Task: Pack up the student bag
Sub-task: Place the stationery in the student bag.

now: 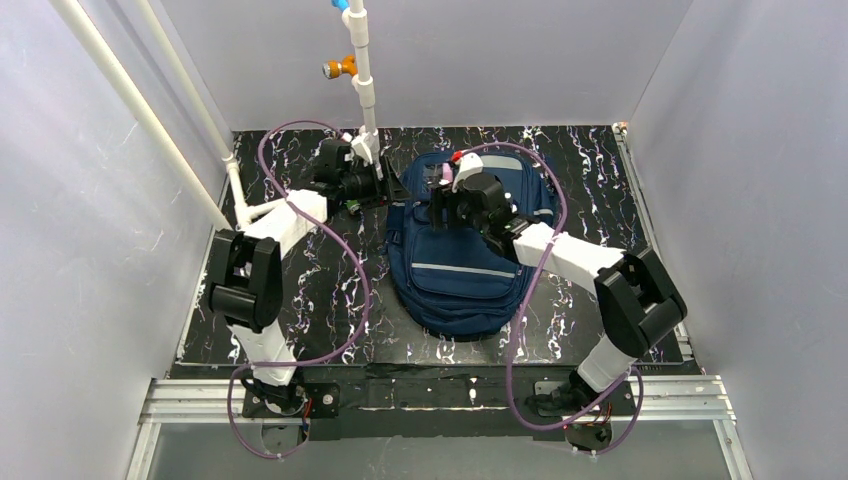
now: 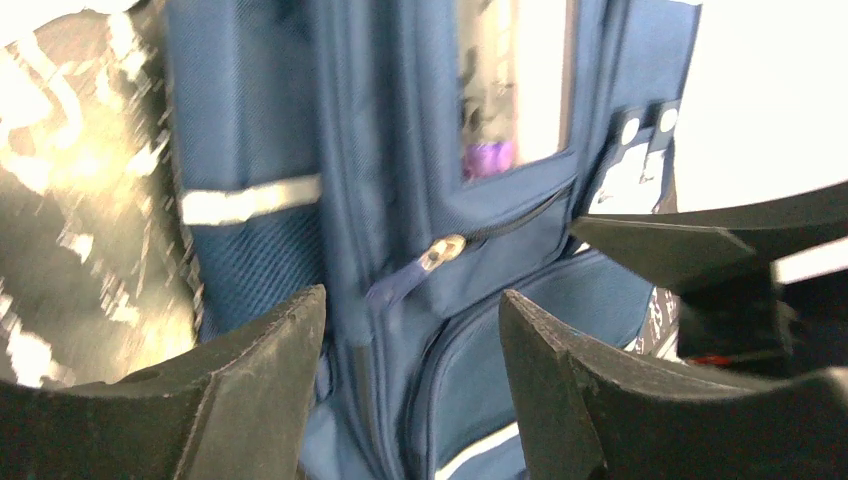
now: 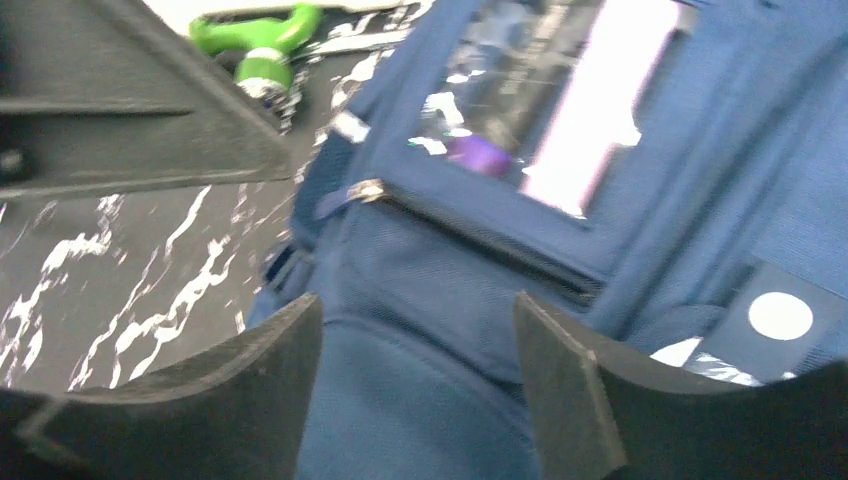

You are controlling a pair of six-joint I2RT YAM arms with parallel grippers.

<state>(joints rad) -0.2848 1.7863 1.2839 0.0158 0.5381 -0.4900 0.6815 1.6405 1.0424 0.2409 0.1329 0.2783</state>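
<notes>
The student bag (image 1: 460, 265) is a navy backpack lying flat in the middle of the black marbled table (image 1: 300, 290). My left gripper (image 1: 393, 190) is at the bag's upper left edge. Its jaws (image 2: 412, 300) are open, with blue fabric and a zip seam between them. A zipper pull (image 2: 440, 252) sits just beyond the fingertips. My right gripper (image 1: 442, 205) hovers over the bag's upper part, open (image 3: 417, 305), above the front pocket. The clear pocket window (image 3: 520, 110) shows something purple (image 3: 478, 152) inside. The same zipper pull (image 3: 365, 190) lies at the pocket's left corner.
A green-and-white object (image 3: 255, 40) lies on the table to the left of the bag's top. A white pipe post with an orange fitting (image 1: 340, 68) stands at the back. Purple cables (image 1: 355, 290) loop over the table. Grey walls close in on three sides.
</notes>
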